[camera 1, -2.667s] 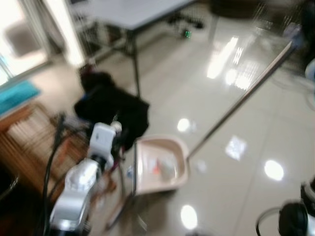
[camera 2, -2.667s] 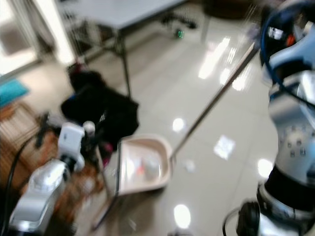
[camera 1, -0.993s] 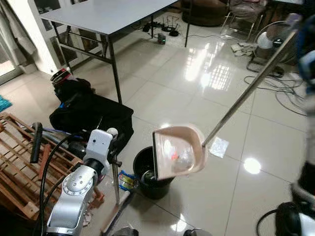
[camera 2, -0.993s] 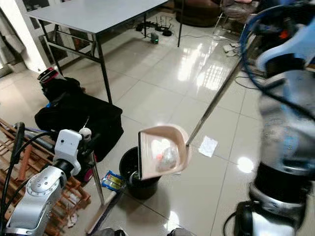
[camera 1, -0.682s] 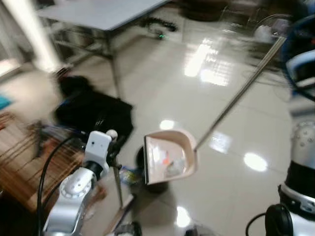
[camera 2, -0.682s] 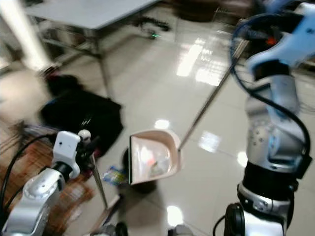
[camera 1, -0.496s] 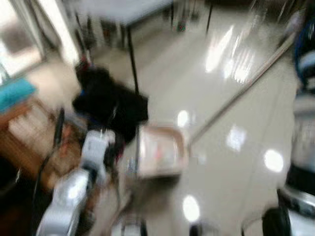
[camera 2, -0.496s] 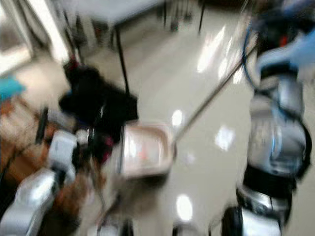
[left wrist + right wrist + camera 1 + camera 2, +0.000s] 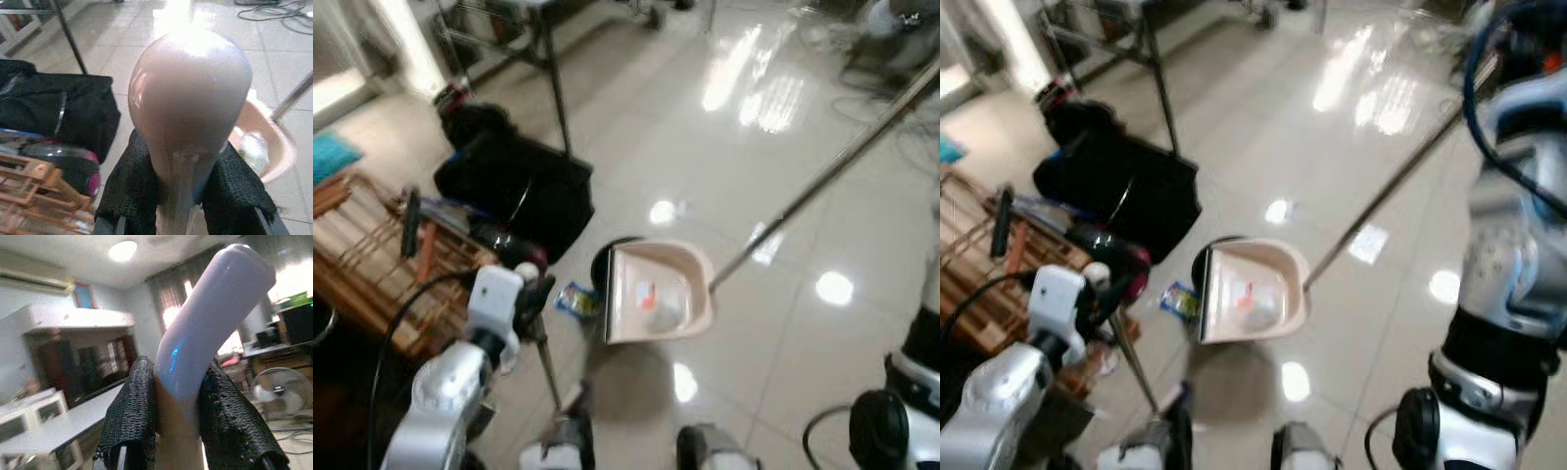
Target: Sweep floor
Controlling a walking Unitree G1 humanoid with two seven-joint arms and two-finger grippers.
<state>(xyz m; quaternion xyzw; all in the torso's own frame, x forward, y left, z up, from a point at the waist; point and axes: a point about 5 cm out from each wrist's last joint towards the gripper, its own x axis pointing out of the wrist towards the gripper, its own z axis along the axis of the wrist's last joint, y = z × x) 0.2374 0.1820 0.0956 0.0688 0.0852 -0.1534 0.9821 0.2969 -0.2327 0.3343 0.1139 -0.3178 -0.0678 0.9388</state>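
Jaws: your left gripper (image 9: 188, 196) clamps the broom handle (image 9: 188, 98); right gripper (image 9: 178, 431) clamps the dustpan handle (image 9: 210, 318).
Dustpan (image 9: 656, 292): above your black bin (image 9: 599, 266).

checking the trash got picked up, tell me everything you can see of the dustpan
The dustpan is pale pink, plastic by its look, with a rounded back, raised walls and a straight dark front lip. A long thin metal handle runs up from its back toward the robot's right side. It sits over a black bin, its open edge facing the bin. Inside lie a few scraps, one reddish, one clear and crumpled.
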